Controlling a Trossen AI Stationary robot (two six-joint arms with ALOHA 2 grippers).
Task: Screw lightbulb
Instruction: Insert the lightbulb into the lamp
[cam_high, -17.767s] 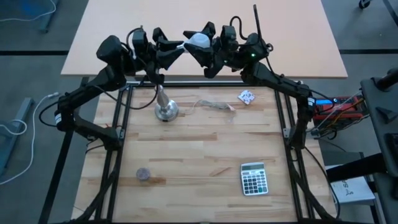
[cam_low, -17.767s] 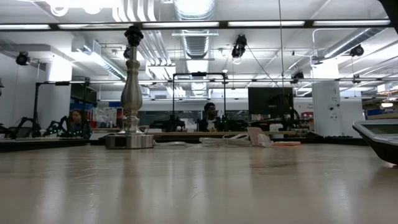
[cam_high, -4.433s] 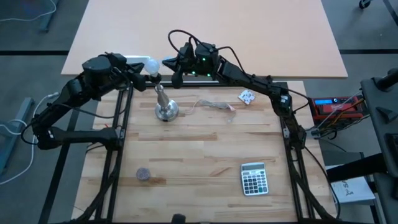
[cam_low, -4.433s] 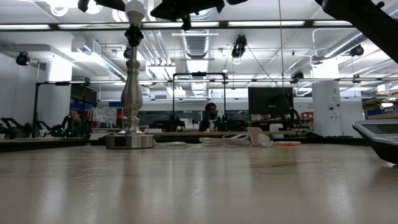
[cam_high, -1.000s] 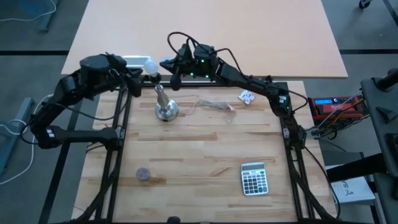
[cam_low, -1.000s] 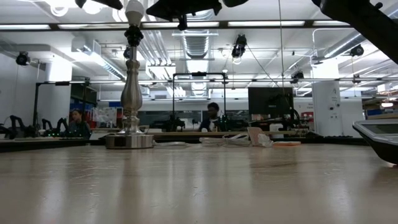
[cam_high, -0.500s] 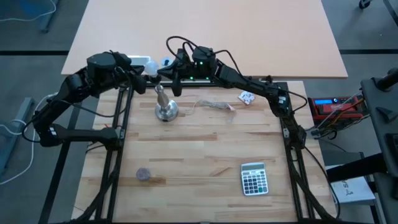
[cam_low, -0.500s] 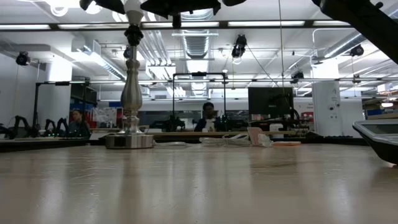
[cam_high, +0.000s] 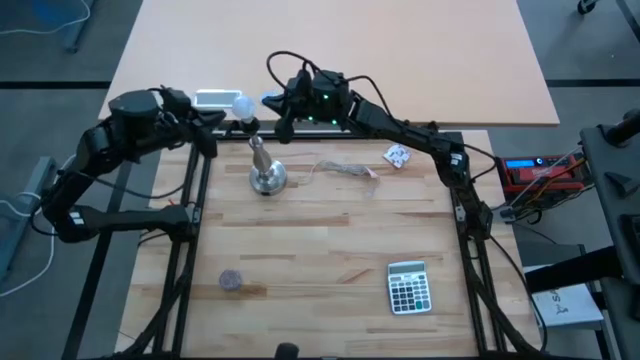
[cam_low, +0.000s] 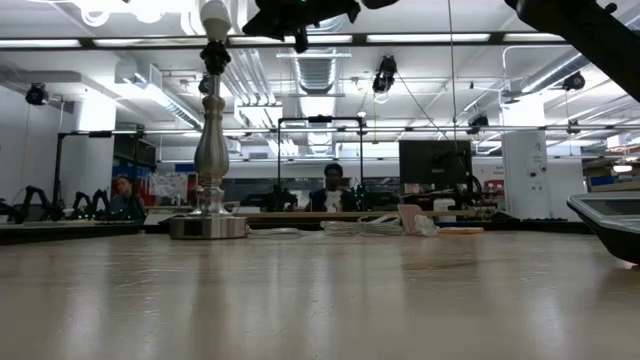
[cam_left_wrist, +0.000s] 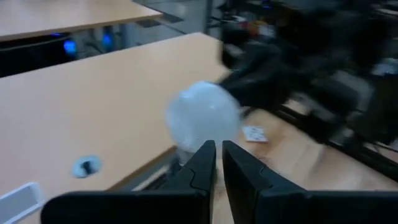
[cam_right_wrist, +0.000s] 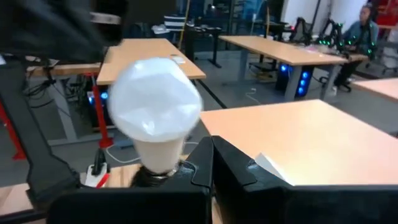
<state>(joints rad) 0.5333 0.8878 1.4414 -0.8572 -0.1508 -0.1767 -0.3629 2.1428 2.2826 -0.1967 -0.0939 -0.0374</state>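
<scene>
The white lightbulb (cam_high: 241, 106) stands upright with its screw base in the top of the silver stand (cam_high: 266, 178), toward the table's back, a little left of centre; the low view shows the lightbulb (cam_low: 216, 15) atop the stand (cam_low: 210, 150). My left gripper (cam_high: 222, 118) is shut, level with the lightbulb (cam_left_wrist: 202, 118) on its left and a little off it. From the right, my right gripper (cam_high: 265, 108) is shut, its tips (cam_right_wrist: 210, 149) beside the lightbulb's neck (cam_right_wrist: 158, 163). My right gripper comes level from the table's right, its shut fingers (cam_right_wrist: 200, 155) next to the lightbulb's neck just above the socket. I cannot tell whether they touch it.
A calculator (cam_high: 408, 287) lies near the front right and a dark round disc (cam_high: 231, 280) near the front left. A patterned paper scrap (cam_high: 397, 155) and a thin cord (cam_high: 345, 168) lie right of the stand. People sit in the room behind.
My left gripper first edged toward the lightbulb, then drew back toward the table's left edge, away from it. The lightbulb has moved from between my grippers onto the stand, which has stayed where it was.
</scene>
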